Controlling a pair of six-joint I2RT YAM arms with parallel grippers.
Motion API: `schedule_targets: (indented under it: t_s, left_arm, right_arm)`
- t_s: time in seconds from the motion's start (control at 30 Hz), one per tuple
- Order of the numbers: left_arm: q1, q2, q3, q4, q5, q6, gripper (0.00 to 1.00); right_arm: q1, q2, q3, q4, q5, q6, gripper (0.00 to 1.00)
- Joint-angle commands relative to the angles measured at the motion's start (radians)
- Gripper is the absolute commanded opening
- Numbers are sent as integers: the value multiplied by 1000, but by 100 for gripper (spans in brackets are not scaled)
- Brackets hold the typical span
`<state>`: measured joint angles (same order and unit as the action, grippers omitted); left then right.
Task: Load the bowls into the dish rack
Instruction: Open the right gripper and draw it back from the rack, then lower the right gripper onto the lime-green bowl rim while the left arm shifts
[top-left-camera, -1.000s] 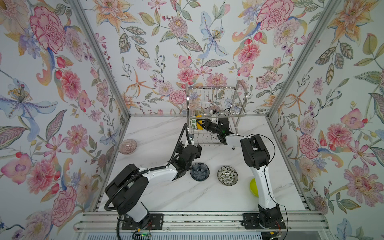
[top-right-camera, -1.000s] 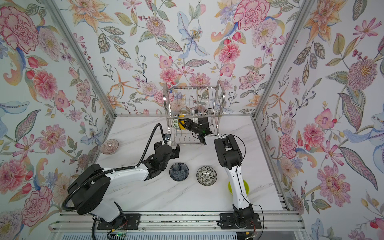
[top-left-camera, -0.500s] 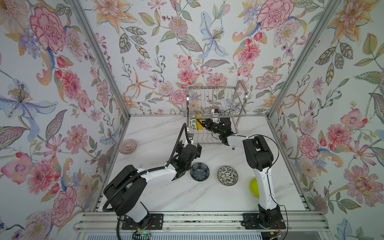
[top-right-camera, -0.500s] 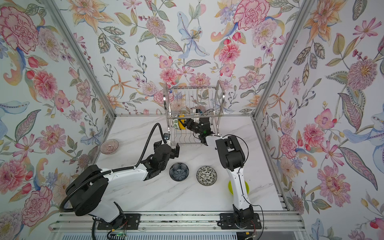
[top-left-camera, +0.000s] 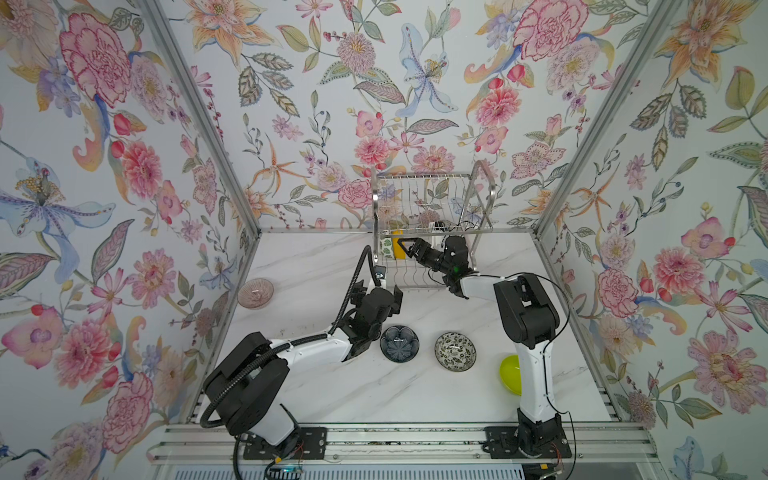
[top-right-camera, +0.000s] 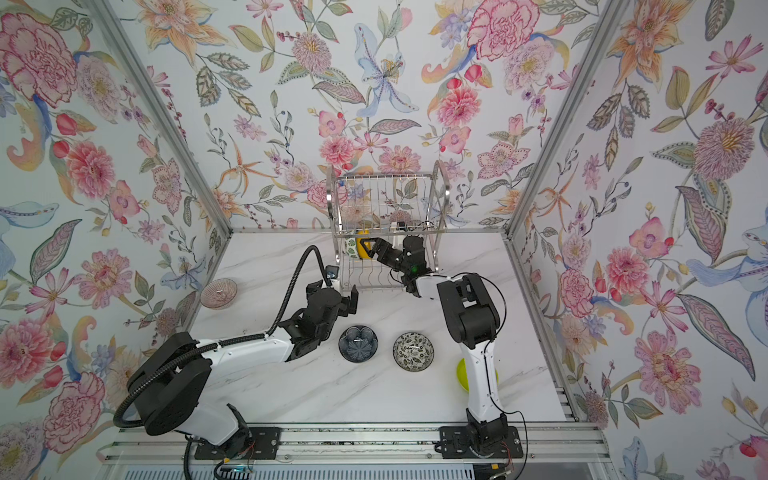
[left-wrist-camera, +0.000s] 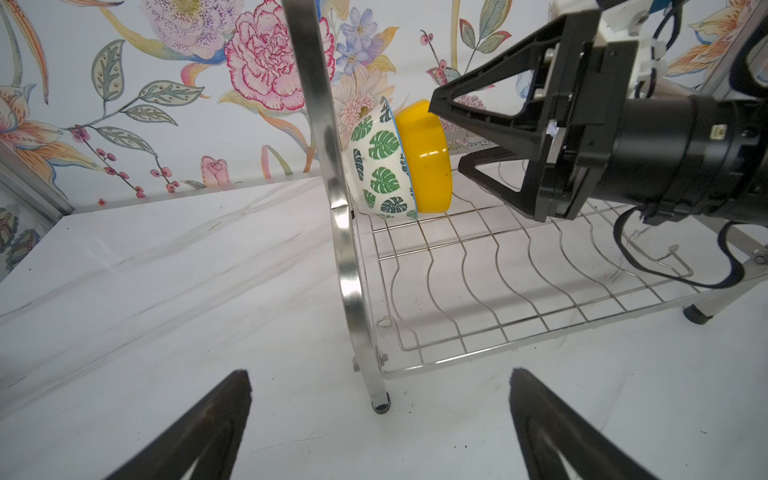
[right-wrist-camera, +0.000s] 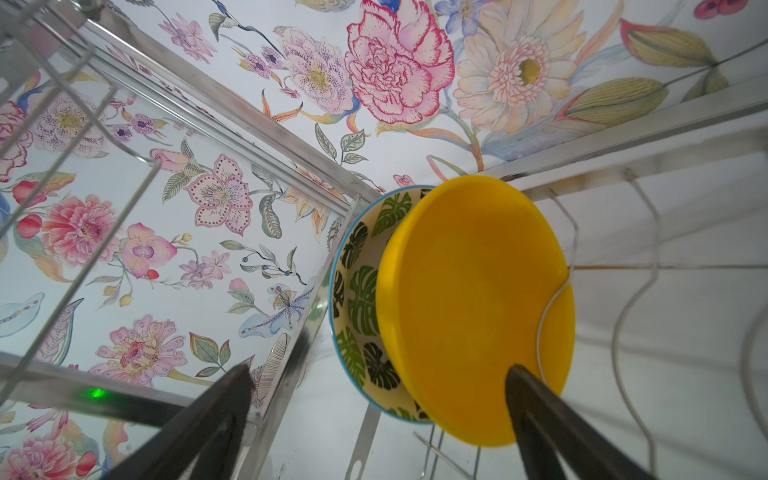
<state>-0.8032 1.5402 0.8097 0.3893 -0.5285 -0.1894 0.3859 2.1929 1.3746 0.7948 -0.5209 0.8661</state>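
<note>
Floral walls are enclosing the desk (top-left-camera: 316, 266). Well left of the spread, empty left jaws, a pink bowl (top-left-camera: 255, 293) is sitting. Ahead of the spread right jaws, the yellow bowl (left-wrist-camera: 428, 162) is leaning against the leaf bowl (left-wrist-camera: 380, 166) inside the dish rack (left-wrist-camera: 330, 166); the lime bowl (top-left-camera: 509, 374) is half hiding behind that arm.

No lettering, number, brand or sign can be read in any view. The leaf bowl (left-wrist-camera: 380, 166) bears only printed leaves, the yellow bowl (left-wrist-camera: 430, 166) is plain, and the rack (left-wrist-camera: 345, 257) is bare steel.
</note>
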Motion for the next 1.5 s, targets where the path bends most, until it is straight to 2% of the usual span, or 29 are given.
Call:
schedule_targets:
  t_s: [0.0,0.5,0.6,0.7,0.87,1.03,1.27,1.47]
  left_arm:
    - [11,-52,22,-18,-33,-10,99]
    - [10,-148,-5,-21,-14,-9,99]
    - [11,-162,-9,-40,-39,-26,99]
    - [13,-192,-6,-38,-32,-91,99]
    - [11,-223,61,-149,9,-170,99]
    - [9,-310,-11,-168,-2,-250,99]
    - [-6,-420,-79,-176,9,-262,99]
    - [-97,-423,-67,-187,-35,-197,99]
  right_arm:
    - [-16,-75,-41,37,15,-32,99]
    - [-24,-269,-249,-5,19,-118,98]
    - [-22,-314,-285,-45,34,-145,99]
    - [-15,-370,-300,-176,103,-197,99]
    - [13,-444,-331,-276,184,-259,99]
    - [53,-533,-354,-409,288,-340,98]
    - [84,-611,-371,-547,377,-371,99]
    - [91,-680,-415,-634,428,-334,99]
